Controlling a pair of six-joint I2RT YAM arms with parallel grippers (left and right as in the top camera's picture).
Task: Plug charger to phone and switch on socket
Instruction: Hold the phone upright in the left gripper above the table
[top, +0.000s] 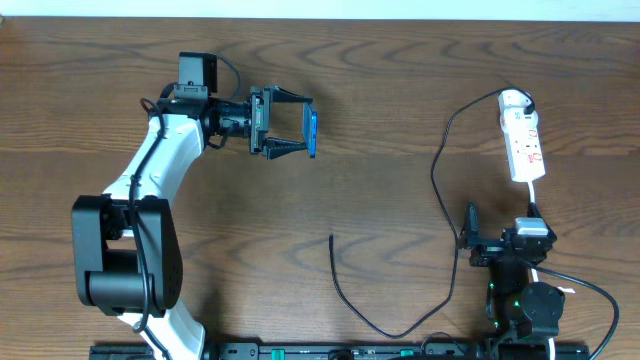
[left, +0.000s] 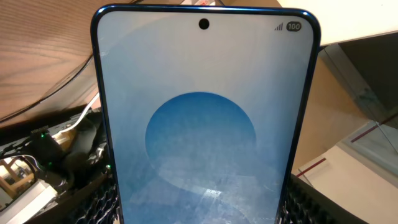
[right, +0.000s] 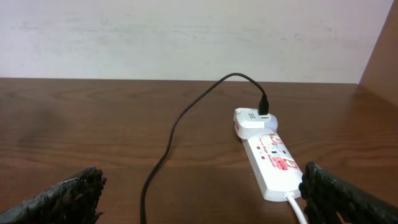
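One wood-grain table (right: 81, 118), socket (right: 272, 160) on it, meets pale wall (right: 186, 37).

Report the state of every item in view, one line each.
phone: screen lit, clamped, no cable attached.
left gripper: shut on phone.
right gripper: open, empty.
socket: flat on table; switch position unreadable.
charger: one end in socket, free tip loose on table.

A dark brown wooden table (top: 400, 90) with strong grain fills the overhead view. In the right wrist view a whitish, faintly smudged wall (right: 155, 37) rises behind it, and a brown panel (right: 382, 43) stands at the right edge. The left wrist view shows blurred pale boards (left: 367, 149) bearing a red strip (left: 313, 166).
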